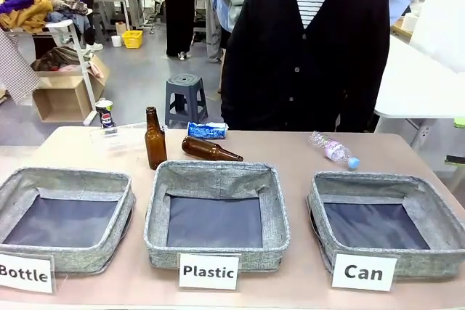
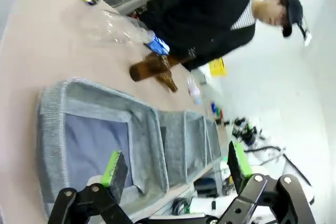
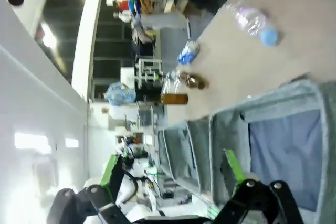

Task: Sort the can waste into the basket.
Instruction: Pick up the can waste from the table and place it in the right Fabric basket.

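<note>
At the far edge of the surface (image 1: 290, 152) the blue can (image 1: 207, 130) and dark can (image 1: 106, 116) sit outside the empty Can basket (image 1: 378, 181), nothing sorted yet, left fingers (image 2: 114, 167) and right fingers (image 3: 232, 165) wide, empty.

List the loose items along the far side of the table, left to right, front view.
dark can → upright brown bottle → blue and white can → clear plastic bottle. The lying brown bottle overlaps the blue and white can across the picture, so it is left out.
</note>
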You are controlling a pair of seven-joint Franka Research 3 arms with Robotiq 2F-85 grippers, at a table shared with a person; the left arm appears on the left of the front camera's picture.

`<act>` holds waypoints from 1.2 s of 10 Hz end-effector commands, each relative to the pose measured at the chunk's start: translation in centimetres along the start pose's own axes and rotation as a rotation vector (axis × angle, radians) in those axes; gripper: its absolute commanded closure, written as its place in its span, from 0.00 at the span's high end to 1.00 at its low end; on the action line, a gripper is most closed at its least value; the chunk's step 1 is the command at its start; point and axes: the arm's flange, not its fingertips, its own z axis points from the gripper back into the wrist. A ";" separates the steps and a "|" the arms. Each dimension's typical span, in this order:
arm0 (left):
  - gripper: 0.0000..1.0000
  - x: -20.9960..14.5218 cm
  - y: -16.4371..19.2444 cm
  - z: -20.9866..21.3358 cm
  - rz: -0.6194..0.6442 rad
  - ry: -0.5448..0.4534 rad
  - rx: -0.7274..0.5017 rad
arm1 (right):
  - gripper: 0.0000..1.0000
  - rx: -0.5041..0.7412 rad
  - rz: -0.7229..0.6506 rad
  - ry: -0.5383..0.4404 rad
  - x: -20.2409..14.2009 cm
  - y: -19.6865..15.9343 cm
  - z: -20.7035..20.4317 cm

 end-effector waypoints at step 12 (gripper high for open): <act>1.00 6.7 -1.0 -6.4 -0.139 0.112 0.166 | 1.00 0.005 -0.015 -0.010 0.8 -0.6 -0.7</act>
